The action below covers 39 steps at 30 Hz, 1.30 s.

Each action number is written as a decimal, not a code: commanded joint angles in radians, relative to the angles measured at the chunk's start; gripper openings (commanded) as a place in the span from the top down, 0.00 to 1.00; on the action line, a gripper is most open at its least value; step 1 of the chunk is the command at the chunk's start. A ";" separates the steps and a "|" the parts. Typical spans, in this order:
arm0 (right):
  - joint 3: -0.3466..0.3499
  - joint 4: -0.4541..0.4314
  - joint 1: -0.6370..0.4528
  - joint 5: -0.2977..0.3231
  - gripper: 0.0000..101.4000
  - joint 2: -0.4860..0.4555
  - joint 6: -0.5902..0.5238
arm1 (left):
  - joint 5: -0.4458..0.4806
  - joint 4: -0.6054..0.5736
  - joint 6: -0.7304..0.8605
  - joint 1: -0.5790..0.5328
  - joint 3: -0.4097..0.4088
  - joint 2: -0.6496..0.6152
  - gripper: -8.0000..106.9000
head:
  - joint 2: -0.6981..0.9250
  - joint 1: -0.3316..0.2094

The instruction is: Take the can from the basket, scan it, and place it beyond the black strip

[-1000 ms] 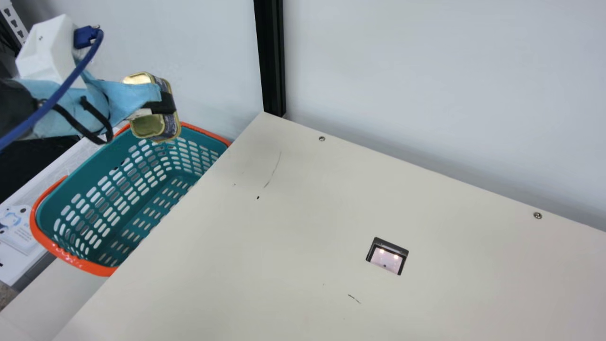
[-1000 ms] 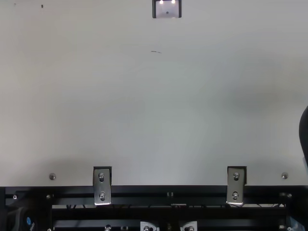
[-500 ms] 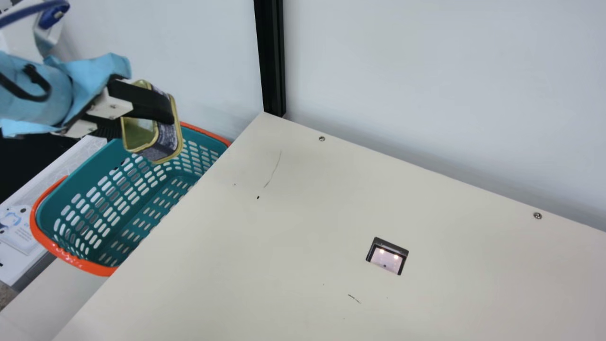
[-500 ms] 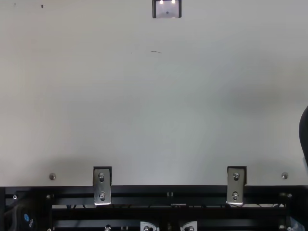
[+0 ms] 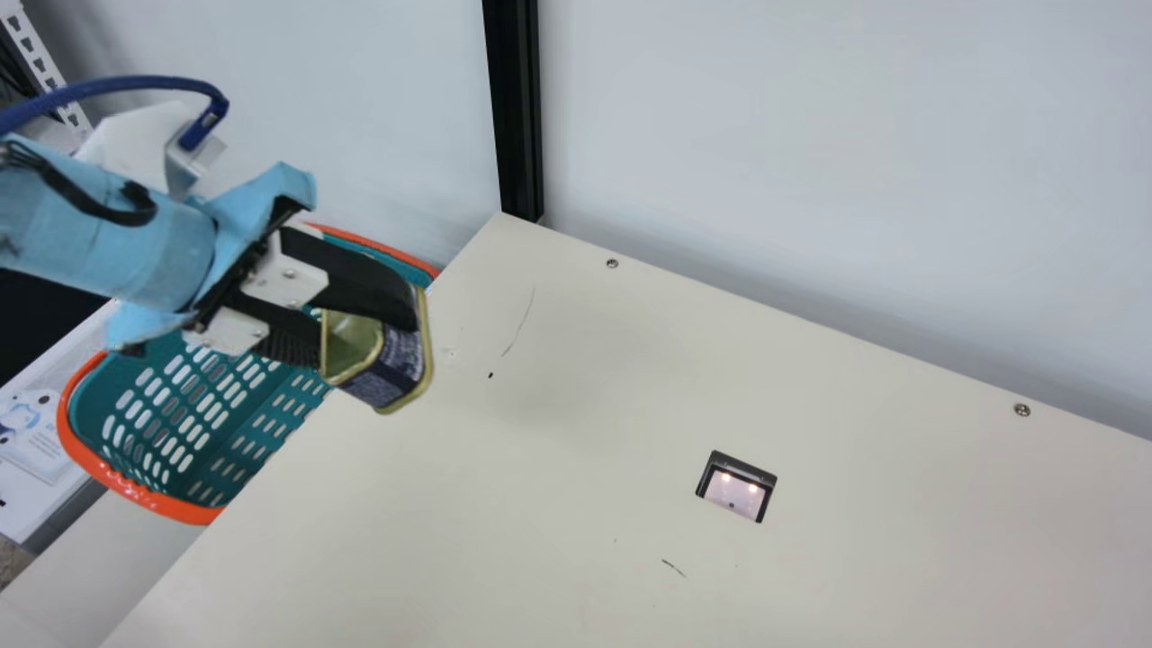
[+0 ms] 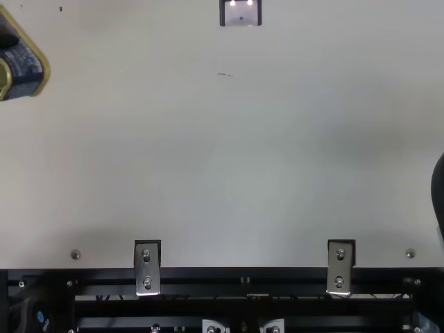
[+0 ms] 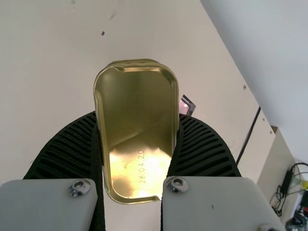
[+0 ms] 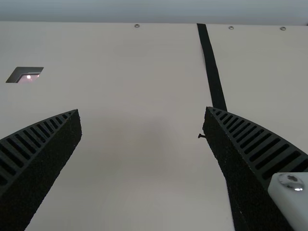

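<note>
Metal can (image 5: 391, 367), gold-rimmed with dark printed label, hangs near the perforated basket (image 5: 135, 491), pinched by the left gripper (image 5: 364, 333), fingers parted by its width; the right gripper (image 8: 142, 110) gapes wide.

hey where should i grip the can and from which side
Take the can by its long side walls, probably midway, coming in facing the flat gold end. It is narrower between those walls, which run straight between rounded corners; the left pincer holds it so.

Can (image 6: 25, 66) part. off top-view edge
</note>
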 commanded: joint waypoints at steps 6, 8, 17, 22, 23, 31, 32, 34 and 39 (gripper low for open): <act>0.000 0.000 0.000 0.000 0.00 0.000 0.000 | -0.003 0.002 -0.003 0.015 -0.012 -0.007 0.84 | 0.011 -0.035; 0.000 0.000 0.000 0.000 0.00 0.000 0.000 | -0.005 0.000 -0.003 0.015 -0.012 -0.007 0.84 | 0.011 -0.035; 0.000 0.000 0.000 0.000 0.00 0.000 0.000 | 0.000 -0.004 -0.020 -0.016 0.008 -0.001 0.84 | 0.011 -0.035; 0.000 0.000 0.000 0.000 0.00 0.000 0.000 | 0.000 -0.031 -0.082 -0.141 0.062 0.019 0.84 | 0.011 -0.035; 0.000 0.000 0.000 0.000 0.00 0.000 0.000 | 0.000 -0.038 -0.095 -0.171 0.073 0.022 0.84 | 0.011 -0.035; 0.000 0.000 0.000 0.000 0.00 0.000 0.000 | 0.000 -0.107 -0.182 -0.366 0.152 0.015 0.84 | 0.011 -0.035; 0.000 0.000 0.000 0.000 0.00 0.000 0.000 | 0.000 -0.112 -0.195 -0.381 0.155 0.008 0.84 | 0.011 -0.035; 0.000 0.000 0.000 0.000 0.00 0.000 0.000 | 0.000 -0.115 -0.217 -0.392 0.154 -0.010 0.84 | 0.011 -0.035; 0.000 0.000 0.000 0.000 0.00 0.000 0.000 | -0.001 -0.118 -0.233 -0.390 0.151 -0.028 0.84 | 0.011 -0.035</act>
